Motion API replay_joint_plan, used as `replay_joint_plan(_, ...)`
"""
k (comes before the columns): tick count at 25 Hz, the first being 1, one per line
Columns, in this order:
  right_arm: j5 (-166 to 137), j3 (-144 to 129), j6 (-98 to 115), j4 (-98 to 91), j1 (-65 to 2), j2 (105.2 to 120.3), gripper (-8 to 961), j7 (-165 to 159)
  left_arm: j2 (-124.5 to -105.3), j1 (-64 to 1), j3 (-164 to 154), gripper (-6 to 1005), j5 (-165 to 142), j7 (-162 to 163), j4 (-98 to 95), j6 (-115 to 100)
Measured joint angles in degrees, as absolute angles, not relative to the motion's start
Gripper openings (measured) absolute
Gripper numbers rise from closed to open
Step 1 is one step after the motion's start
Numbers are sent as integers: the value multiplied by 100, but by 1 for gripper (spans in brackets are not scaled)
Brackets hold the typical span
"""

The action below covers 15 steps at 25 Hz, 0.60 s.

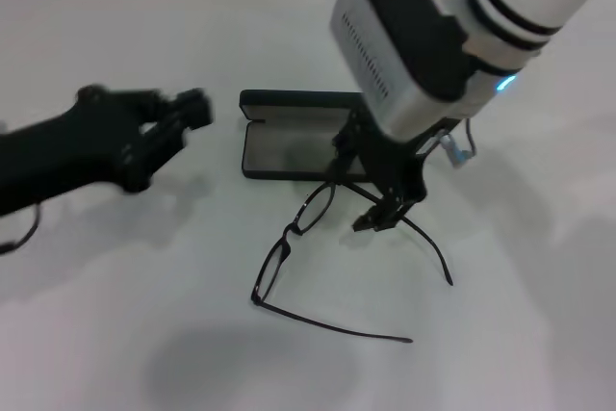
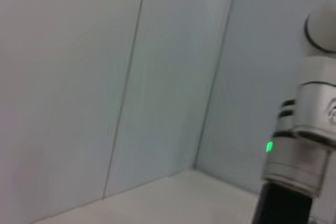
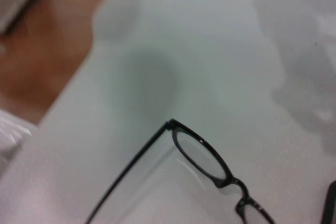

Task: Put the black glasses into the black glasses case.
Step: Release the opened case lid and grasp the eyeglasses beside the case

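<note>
The black glasses [image 1: 289, 231] lie tilted just in front of the black glasses case [image 1: 289, 153], both temple arms spread out toward the right. My right gripper [image 1: 372, 201] points down and is open near the end of the frame nearest the case. The right wrist view shows one lens [image 3: 202, 156] and a temple arm on the white table. The case lies open in the middle of the table, its lid [image 1: 298, 101] raised at the back. My left gripper [image 1: 178, 117] hovers to the left of the case, apart from it.
The white table [image 1: 115, 315] spreads all round. The right wrist view shows its edge with brown floor [image 3: 47, 61] beyond. The left wrist view shows only pale walls and part of the right arm [image 2: 299, 145] with a green light.
</note>
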<state>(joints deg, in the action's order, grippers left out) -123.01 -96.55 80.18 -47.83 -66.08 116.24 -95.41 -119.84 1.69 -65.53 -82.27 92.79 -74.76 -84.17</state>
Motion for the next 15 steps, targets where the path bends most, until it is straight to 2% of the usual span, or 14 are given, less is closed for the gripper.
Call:
replay_joint_plan(2, -12289, -9822, 7942, -4892, -6636, 11625, 770, -9543, -11978, 124, -6167, 58, -8024, 8861, -6840, -8834)
replay_joint_plan(5, -12272, -9860, 8001, -5014, -6714, 11626, 628, -9544, -11943, -60, -5419, 63, -7994, 8450, -5942, -9445)
replay_joint_plan(10, -12104, -10241, 8041, -5181, -6833, 11628, 629, -9554, -11824, -311, -4628, 66, -8344, 7825, -4759, -10082)
replay_joint_plan(15, -11984, -11291, 7486, -5392, -6884, 11628, 629, -9484, -11783, -315, -4495, 67, -8660, 7269, -4145, -10246)
